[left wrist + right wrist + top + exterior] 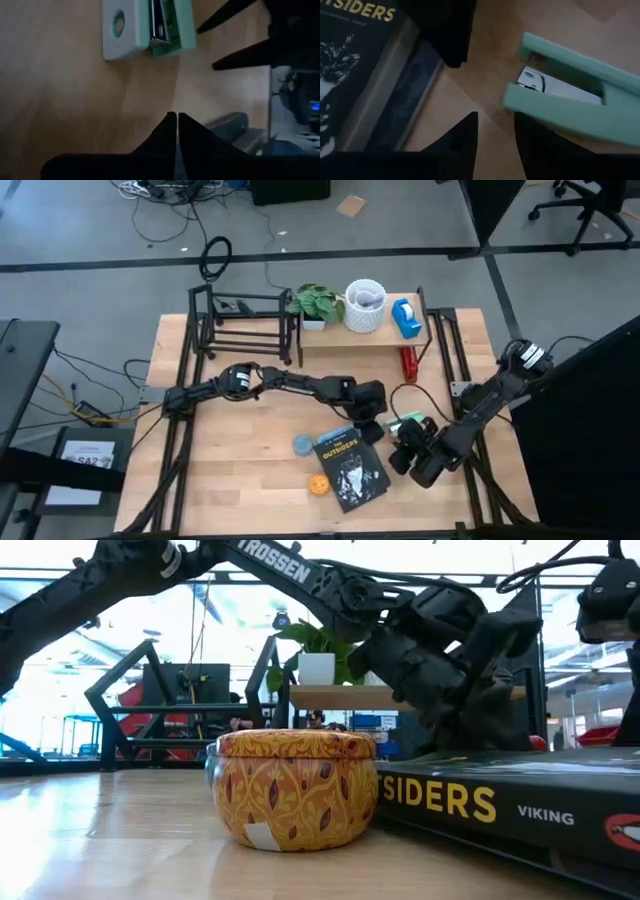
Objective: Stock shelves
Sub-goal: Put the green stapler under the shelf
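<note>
My right gripper point(496, 131) hangs low over the tabletop with its fingers narrowly parted and nothing between them; the mint-green stapler point(570, 97) lies just beside them, off to one side of the gap. If I close from here, I judge I would pinch air or clip the stapler's edge and skid it away. My left gripper point(177, 125) hovers close by with its fingertips together, empty, and its view takes in the same stapler. My two wrists crowd one small patch of table in the high view, so a careless reach by either could knock the other arm. The black book point(352, 465) lies touching or nearly touching that patch; a sweep could shove it into the patterned tin point(295, 788) or the blue disc point(303, 444). Farther back, the wooden-topped shelf point(340, 334) already carries a plant point(318, 303), a white pot point(365, 306) and a blue tape dispenser point(406, 318), leaving little bare plank. The black rod rack point(245, 325) stands beside it.
</note>
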Robot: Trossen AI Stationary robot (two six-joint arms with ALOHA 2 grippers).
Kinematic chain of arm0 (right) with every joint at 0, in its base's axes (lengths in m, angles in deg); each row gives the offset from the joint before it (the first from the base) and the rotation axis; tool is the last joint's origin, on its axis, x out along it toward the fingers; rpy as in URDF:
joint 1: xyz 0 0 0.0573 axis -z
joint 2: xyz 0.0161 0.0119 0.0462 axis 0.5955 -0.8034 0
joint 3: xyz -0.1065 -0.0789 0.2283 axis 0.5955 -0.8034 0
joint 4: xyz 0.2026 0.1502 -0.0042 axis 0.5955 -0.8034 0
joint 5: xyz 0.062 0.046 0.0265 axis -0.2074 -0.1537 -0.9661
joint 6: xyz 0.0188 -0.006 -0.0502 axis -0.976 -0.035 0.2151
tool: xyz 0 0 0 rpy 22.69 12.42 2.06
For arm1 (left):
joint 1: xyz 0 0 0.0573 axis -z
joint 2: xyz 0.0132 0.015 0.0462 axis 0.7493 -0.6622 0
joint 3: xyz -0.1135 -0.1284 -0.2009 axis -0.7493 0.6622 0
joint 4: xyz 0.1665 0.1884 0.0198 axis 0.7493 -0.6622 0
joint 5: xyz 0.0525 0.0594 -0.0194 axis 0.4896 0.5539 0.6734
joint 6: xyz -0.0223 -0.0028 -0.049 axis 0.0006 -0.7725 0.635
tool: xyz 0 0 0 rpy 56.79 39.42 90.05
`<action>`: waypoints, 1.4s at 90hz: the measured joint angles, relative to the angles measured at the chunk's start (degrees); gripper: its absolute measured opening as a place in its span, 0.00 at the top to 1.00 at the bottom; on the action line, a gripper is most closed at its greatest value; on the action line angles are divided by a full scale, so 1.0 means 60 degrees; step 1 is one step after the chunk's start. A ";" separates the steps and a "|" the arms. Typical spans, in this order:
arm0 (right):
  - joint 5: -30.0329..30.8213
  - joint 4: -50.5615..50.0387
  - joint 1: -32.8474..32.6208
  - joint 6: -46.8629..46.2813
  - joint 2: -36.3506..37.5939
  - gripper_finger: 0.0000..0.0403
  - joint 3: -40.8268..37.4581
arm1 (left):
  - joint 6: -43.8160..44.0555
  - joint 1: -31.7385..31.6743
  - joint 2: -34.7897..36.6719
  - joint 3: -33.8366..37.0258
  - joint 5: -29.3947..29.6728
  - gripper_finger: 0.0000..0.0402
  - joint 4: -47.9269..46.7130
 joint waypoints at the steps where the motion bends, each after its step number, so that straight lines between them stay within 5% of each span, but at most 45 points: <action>1: -0.0028 -0.0004 -0.0011 0.0001 0.0036 0.75 0.0009 | -0.0096 0.0018 0.0026 0.0008 0.0125 1.00 -0.0006; 31: 0.0322 0.0012 -0.1277 -0.0598 0.0225 0.75 0.0429 | -0.6089 0.1085 0.0503 0.0008 0.4660 0.97 0.0917; 41: 0.0957 -0.0010 -0.1662 -0.1092 0.0224 0.75 0.0431 | -0.6860 0.1311 0.0394 0.0014 0.6643 0.90 0.1130; 48: 0.1328 -0.0004 -0.1836 -0.1302 0.0221 0.75 0.0430 | -0.6718 0.1306 0.0315 -0.0006 0.7179 0.84 0.1444; 76: 0.1526 0.0069 -0.1947 -0.1498 0.0218 0.75 0.0431 | -0.5514 0.0834 0.0008 -0.0005 0.5461 0.74 0.1648; 99: 0.1613 0.0093 -0.1947 -0.1494 0.0214 0.75 0.0429 | -0.5315 0.0820 -0.0037 -0.0005 0.5443 0.96 0.1348; 110: 0.1672 0.0168 -0.1947 -0.1469 0.0214 0.75 0.0429 | -0.5051 0.0813 -0.0037 -0.0005 0.5368 0.98 0.1377; 126: 0.1503 0.0502 -0.2048 -0.1180 0.0214 0.75 0.0433 | -0.2802 0.0491 -0.0037 -0.0005 0.3298 0.99 0.1173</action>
